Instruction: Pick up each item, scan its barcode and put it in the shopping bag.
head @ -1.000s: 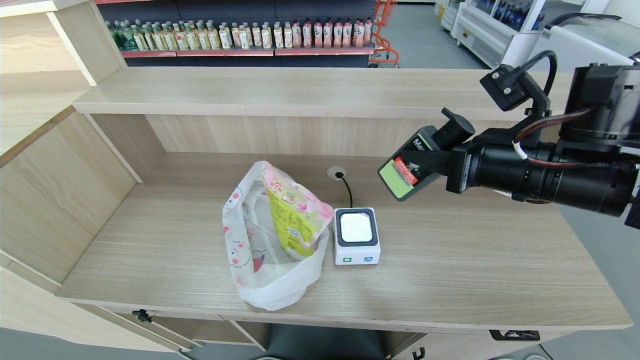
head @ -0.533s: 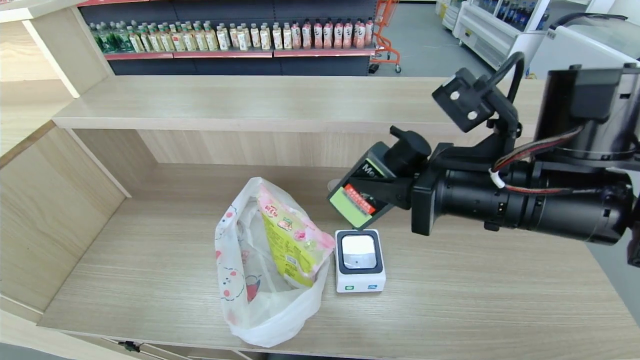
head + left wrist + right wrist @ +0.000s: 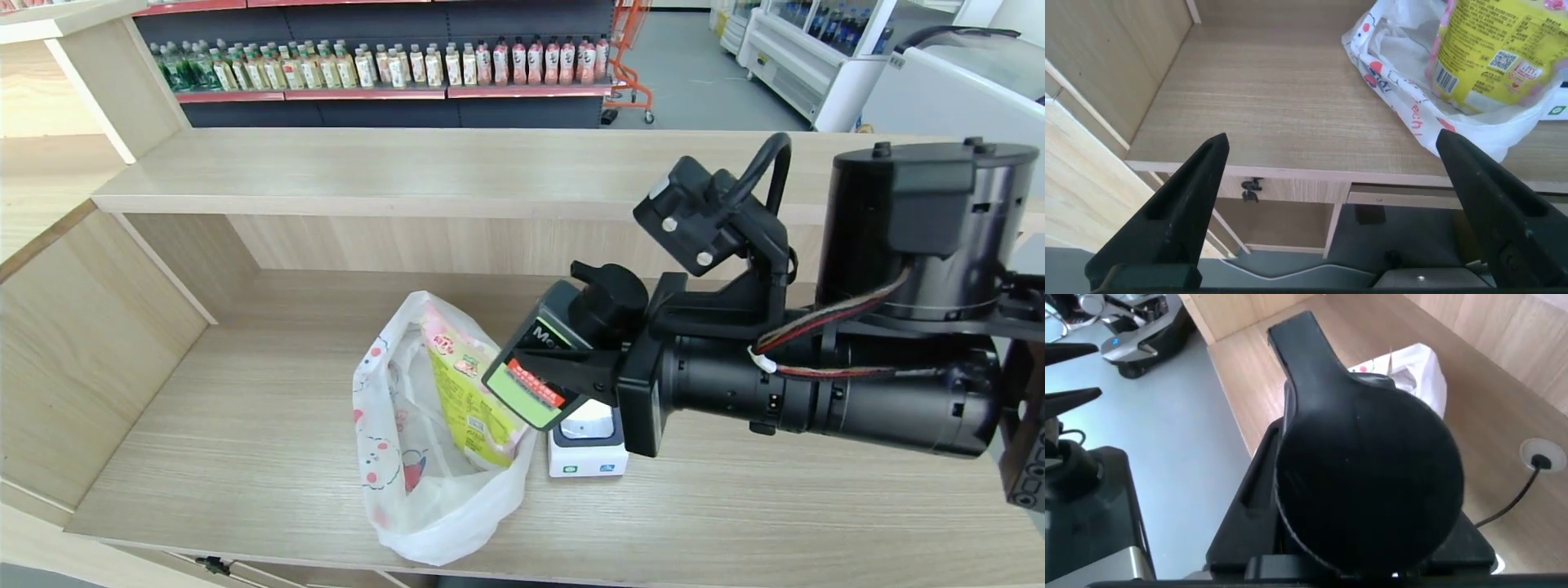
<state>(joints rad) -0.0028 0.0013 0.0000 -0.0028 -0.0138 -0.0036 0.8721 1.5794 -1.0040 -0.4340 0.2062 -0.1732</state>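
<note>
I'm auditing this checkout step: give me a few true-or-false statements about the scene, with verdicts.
1. The right pincer grips a pump bottle. True.
2. The bag is empty. False: a yellow pouch stands in it.
3. The scanner sits on the counter, right of the bag. True.
4. The left pincer is shut on the pouch. False: it is open and holds nothing.
5. The pump bottle lies inside the bag. False: it is held in the air, near the scanner.
</note>
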